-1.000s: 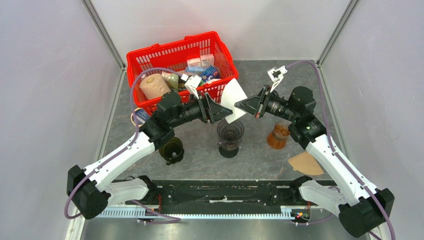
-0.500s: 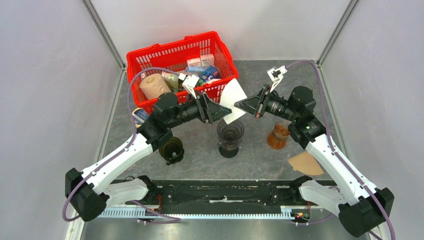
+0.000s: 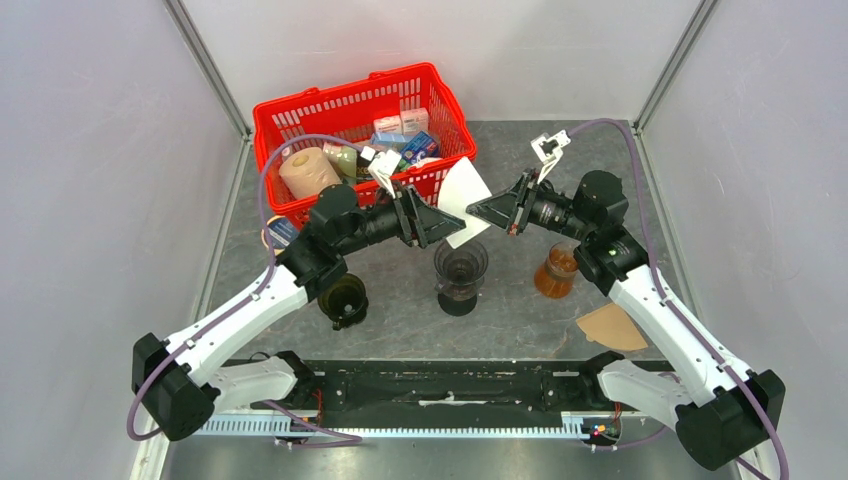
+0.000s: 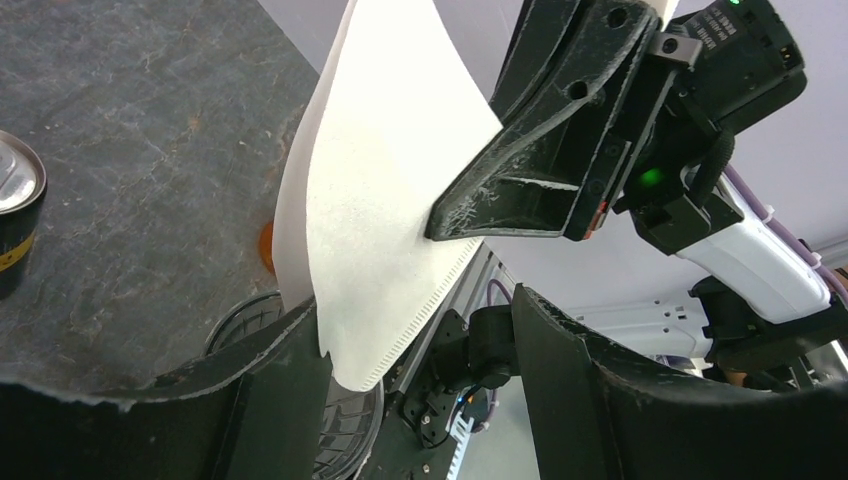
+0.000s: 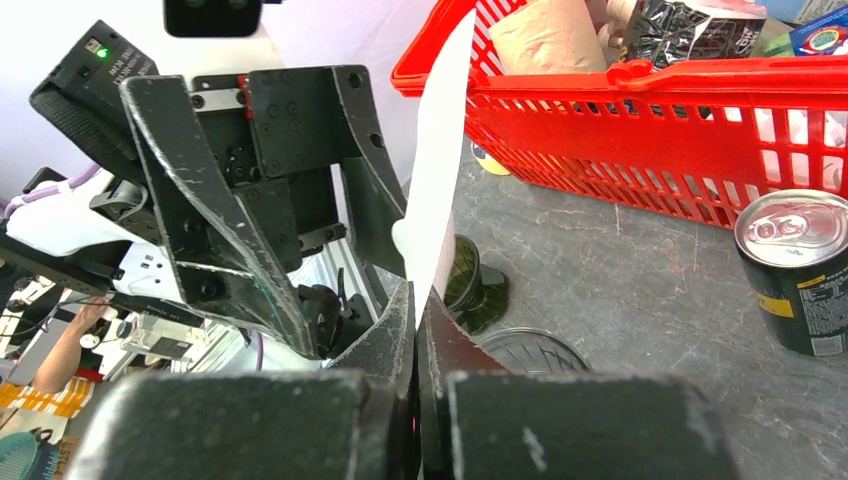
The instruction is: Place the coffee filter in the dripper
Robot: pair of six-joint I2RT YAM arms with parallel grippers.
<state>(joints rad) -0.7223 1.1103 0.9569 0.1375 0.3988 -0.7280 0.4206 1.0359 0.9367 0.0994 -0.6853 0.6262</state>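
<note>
The coffee filter point(image 3: 466, 200) hung flat and folded at the centre of the top view, just above the dripper point(image 3: 460, 268) and in front of the red basket point(image 3: 330, 100). The right gripper point(image 3: 472, 210) had its jaws pressed together on the filter's edge. The left gripper point(image 3: 455, 226) had its jaws spread, one either side of the lower corner. This looked like a mid-air regrasp: next the left jaws would need to close so the paper could be opened and lowered

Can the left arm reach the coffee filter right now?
Probably yes. The right gripper holds the coffee filter up in the air, and its lower edge hangs between the open fingers of the left gripper, with nothing in between.
</note>
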